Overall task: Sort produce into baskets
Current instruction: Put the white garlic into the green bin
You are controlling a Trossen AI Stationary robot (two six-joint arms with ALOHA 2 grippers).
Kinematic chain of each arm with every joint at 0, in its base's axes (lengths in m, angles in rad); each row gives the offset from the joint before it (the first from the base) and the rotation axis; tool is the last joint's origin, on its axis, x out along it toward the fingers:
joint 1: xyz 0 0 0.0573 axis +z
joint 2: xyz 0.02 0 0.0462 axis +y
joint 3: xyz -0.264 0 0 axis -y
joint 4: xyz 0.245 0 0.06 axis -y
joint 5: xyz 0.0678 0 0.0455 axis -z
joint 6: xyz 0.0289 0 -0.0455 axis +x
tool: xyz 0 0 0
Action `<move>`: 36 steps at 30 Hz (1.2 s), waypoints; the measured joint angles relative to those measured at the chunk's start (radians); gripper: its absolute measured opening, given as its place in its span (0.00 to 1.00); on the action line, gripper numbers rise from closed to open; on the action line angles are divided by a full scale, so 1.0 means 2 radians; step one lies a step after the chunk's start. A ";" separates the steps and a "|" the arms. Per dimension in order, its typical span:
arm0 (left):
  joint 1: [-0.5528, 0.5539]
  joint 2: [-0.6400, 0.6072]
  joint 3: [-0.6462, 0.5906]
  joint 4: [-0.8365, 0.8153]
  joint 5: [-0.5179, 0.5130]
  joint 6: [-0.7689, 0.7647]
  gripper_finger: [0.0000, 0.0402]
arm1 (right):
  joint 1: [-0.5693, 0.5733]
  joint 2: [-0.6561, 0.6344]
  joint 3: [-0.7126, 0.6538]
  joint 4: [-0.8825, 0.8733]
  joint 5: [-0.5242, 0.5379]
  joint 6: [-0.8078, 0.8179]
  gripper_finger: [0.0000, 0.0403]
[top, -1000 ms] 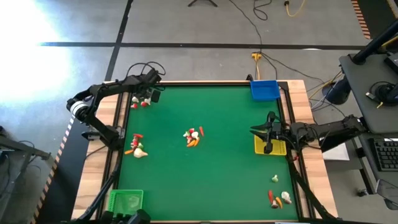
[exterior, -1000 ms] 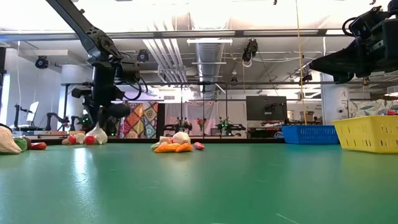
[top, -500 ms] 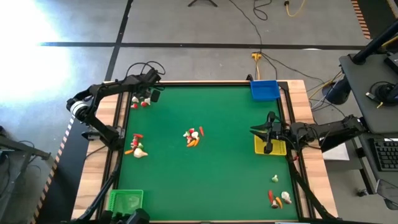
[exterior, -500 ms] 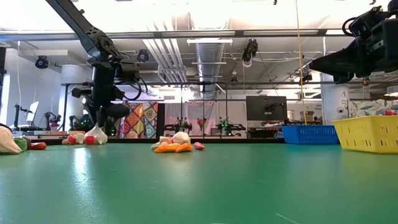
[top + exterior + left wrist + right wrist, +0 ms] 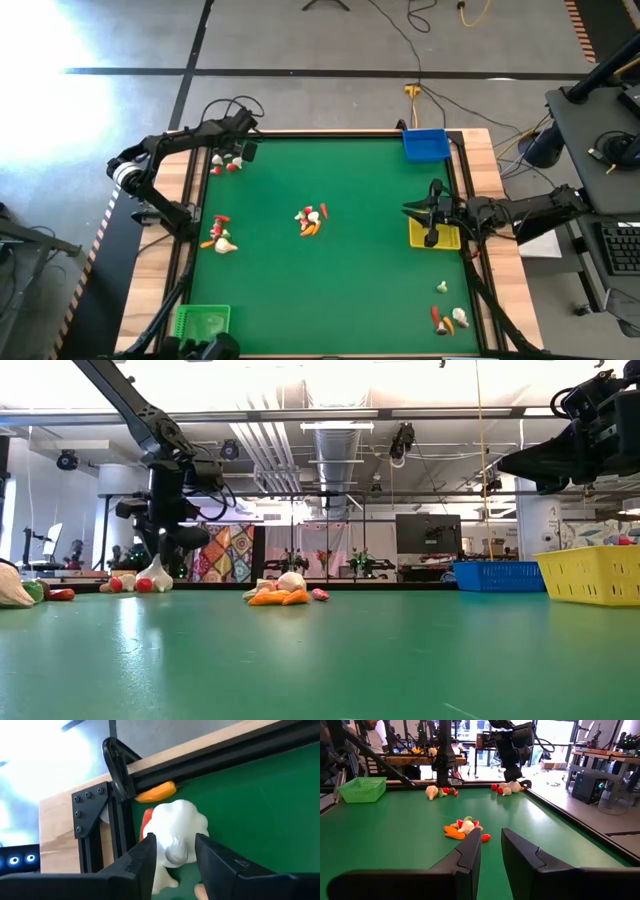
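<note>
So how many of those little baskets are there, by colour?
Blue basket: 1
Yellow basket: 1
Green basket: 1
Total: 3

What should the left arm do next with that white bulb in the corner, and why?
Probably close on it. The left gripper straddles the white bulb, its fingers on either side, seemingly not yet squeezing. The bulb sits by the table's corner frame, so gripping comes before lifting toward a basket.
</note>
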 joint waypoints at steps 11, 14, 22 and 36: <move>0.000 0.000 0.000 -0.011 0.000 -0.015 0.16 | 0.000 0.000 0.000 0.000 0.000 0.000 0.17; 0.000 0.000 0.000 -0.011 0.000 -0.015 0.16 | 0.000 0.000 0.000 0.000 0.000 0.000 0.17; -0.002 -0.026 0.019 -0.029 0.012 0.031 0.08 | 0.000 0.000 0.000 0.000 0.000 0.000 0.17; -0.162 -0.241 0.035 -0.087 0.311 0.038 0.03 | 0.000 0.000 0.000 0.000 0.000 0.000 0.17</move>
